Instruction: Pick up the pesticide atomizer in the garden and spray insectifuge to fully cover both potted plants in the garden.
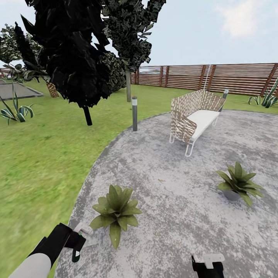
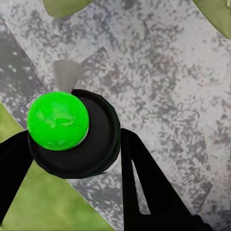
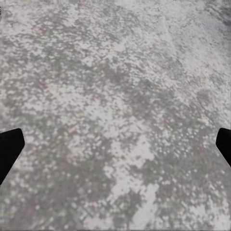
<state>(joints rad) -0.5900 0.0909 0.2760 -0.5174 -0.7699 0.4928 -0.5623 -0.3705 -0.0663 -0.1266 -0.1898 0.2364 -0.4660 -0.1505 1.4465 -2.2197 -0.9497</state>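
Note:
My left gripper (image 1: 76, 242) hangs low over the edge of the grey paving (image 1: 173, 216), shut on the pesticide atomizer (image 1: 77, 254), of which a slim green part shows. In the left wrist view the atomizer (image 2: 62, 125) has a bright green knob on a black cap, held between the black fingers (image 2: 139, 178). One potted plant (image 1: 116, 210) stands just right of this gripper; its leaf tips (image 2: 62, 5) reach into the wrist view. The second potted plant (image 1: 239, 183), in a grey pot, sits farther right. My right gripper (image 1: 208, 266) is open above bare paving (image 3: 115, 115).
A wicker bench with a white seat (image 1: 195, 116) stands at the back of the paving. A bollard light (image 1: 134, 114) and dark trees (image 1: 77, 58) rise on the lawn (image 1: 38, 162). A slat fence (image 1: 216, 79) closes the far side. Spiky agaves (image 1: 15, 110) grow at the left.

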